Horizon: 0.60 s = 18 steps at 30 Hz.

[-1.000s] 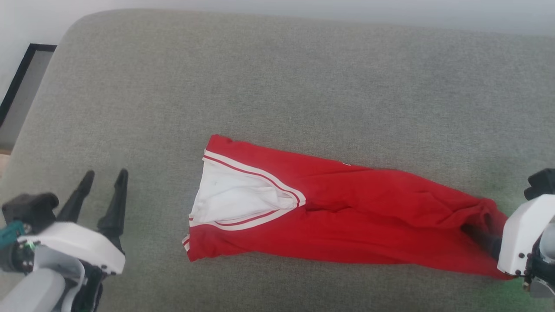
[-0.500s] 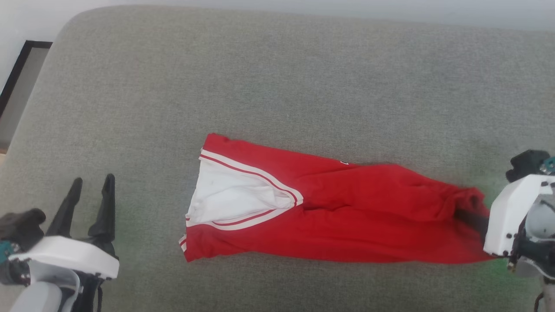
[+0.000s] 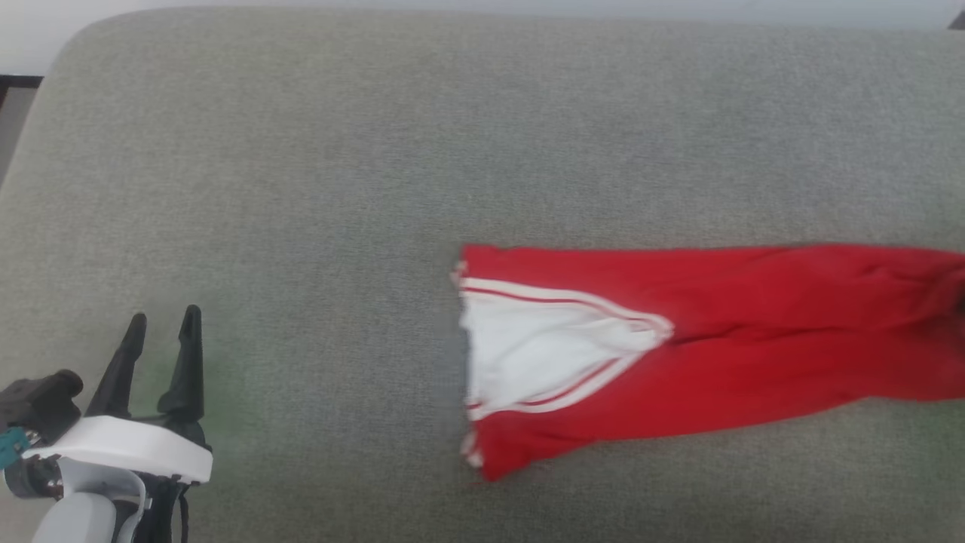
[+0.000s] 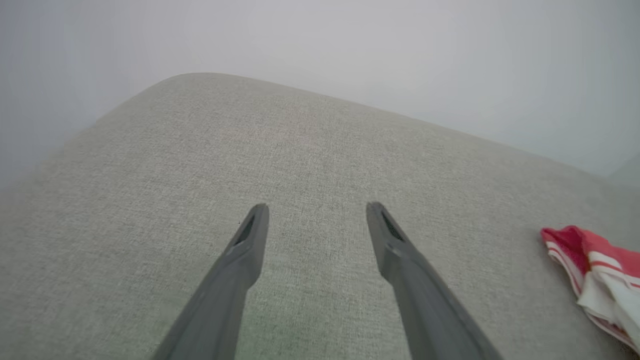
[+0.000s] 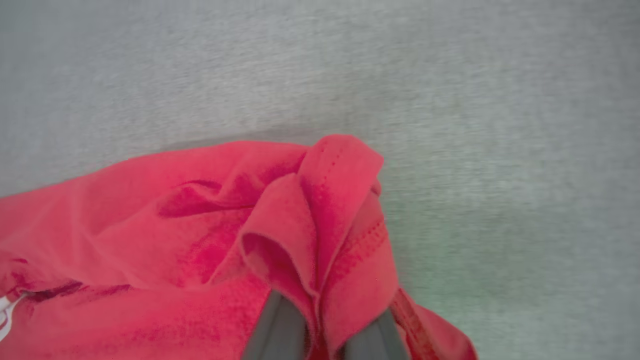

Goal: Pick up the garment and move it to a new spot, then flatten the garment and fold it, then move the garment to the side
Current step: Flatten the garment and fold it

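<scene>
Your garment (image 3: pixel 678 354) has been dragged right across the grey cushion (image 3: pixel 301 188) since a second ago. Its white, stripe-trimmed end now lies near the middle and its red body runs straighter, off the head view's right edge. The right wrist view adds the grip itself: your right claw (image 5: pixel 325 335) is pinching a bunched fold of red cloth. The left wrist view shows your left claw (image 3: pixel 165 315) still spread over bare cushion, well apart from the garment.
</scene>
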Available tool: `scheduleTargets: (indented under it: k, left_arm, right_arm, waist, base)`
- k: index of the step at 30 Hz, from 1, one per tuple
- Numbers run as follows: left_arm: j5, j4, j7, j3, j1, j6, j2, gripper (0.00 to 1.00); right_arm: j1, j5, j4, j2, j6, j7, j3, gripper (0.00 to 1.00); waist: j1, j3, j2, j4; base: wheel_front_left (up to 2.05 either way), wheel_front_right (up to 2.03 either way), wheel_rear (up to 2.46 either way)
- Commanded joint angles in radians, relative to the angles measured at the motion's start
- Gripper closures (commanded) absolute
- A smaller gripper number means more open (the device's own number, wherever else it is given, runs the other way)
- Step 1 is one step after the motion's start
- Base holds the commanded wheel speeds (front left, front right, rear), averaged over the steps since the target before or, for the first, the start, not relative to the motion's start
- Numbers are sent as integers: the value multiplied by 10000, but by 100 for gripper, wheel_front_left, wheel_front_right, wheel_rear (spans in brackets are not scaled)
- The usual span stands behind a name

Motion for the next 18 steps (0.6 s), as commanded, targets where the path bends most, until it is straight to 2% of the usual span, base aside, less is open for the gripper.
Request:
scheduleTargets:
  k: [1, 6, 9, 12, 18]
  left_arm:
    - [122, 18, -43, 89, -144, -30, -56, 0]
    - [284, 148, -43, 231, -272, -153, -226, 0]
    - [323, 198, -43, 333, -264, -191, -267, 0]
    - [289, 189, -43, 392, -204, -198, -312, 0]
    - [142, 25, -44, 321, -29, -211, -336, 0]
  right_arm:
    - [-124, -108, 137, -95, -15, -92, -73, 100]
    - [-522, -387, 660, -314, -10, -309, -194, 100]
    - [-569, -173, 397, -257, -10, -113, 45, 100]
    - [-337, 281, -338, -159, -10, 152, 377, 100]
    - [206, 1317, -2556, 232, -9, 793, 1180, 100]
  waist:
    - [0, 35, 0, -48]
    - [0, 84, 0, -231]
    - [0, 61, 0, -316]
    - [0, -1, 0, -367]
    - [0, -170, 0, -381]
  base:
    - [0, 0, 0]
    - [0, 0, 0]
    - [0, 0, 0]
    - [0, 0, 0]
    - [0, 0, 0]
